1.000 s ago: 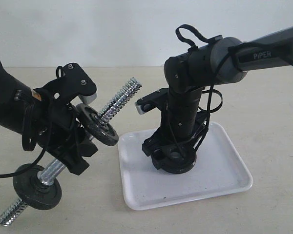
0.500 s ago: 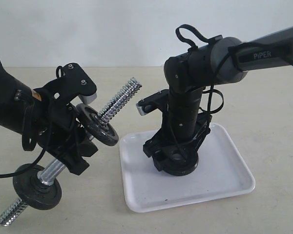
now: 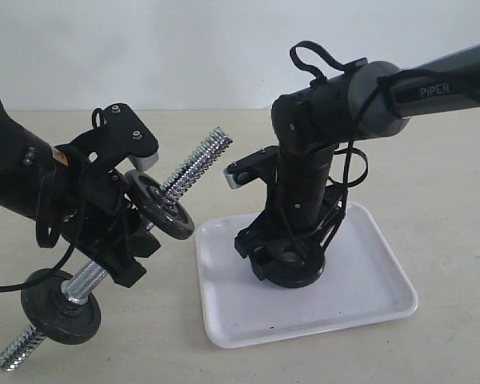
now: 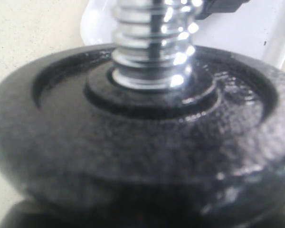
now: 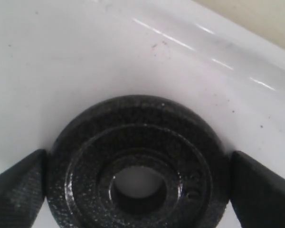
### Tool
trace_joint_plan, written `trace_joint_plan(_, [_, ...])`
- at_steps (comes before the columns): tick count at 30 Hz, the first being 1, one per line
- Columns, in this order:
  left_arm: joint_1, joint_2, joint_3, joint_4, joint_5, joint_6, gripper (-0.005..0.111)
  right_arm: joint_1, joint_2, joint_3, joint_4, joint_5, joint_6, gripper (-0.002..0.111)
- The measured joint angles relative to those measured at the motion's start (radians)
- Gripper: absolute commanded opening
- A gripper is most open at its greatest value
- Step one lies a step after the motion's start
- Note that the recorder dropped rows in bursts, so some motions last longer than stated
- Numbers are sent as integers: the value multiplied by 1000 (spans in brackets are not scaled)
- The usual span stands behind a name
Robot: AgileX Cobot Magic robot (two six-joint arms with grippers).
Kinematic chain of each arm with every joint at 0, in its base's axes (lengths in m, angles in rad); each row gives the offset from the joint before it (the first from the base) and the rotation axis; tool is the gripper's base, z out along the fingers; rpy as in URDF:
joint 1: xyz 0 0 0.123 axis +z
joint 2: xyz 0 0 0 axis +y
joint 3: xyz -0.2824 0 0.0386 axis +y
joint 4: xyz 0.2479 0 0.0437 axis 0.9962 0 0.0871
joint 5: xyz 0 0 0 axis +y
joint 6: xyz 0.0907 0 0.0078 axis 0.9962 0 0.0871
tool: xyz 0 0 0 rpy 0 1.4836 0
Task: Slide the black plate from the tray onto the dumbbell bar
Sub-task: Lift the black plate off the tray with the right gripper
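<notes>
From outside, the left jaws clamp the tilted bar (image 3: 194, 166), two discs (image 3: 158, 206) on it, above the table (image 3: 448, 200). At the left wrist one of them blocks most of the view. At the right wrist, the right jaws pinch the plate (image 5: 137, 123), which lies flat in the tray (image 5: 61, 57).

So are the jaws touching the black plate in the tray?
Touching. The right wrist view shows both jaws against the rim of the black plate, no white tray showing between.
</notes>
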State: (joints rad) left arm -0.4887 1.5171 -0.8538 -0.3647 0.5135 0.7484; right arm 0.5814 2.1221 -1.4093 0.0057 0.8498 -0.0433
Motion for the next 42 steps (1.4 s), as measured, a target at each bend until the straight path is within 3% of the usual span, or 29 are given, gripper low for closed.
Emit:
trace_joint_plan(8, [0,0,0,0,0,0,4,0,-62,25,-6,-87,2,0])
trace_joint_plan(35, [0,0,0,15,10,9,4,-4,-407,27,-32,84,-61,0])
trace_joint_plan(42, [0,0,-2,85,46,19,4,-4,-505,27,-6,102,-84,0])
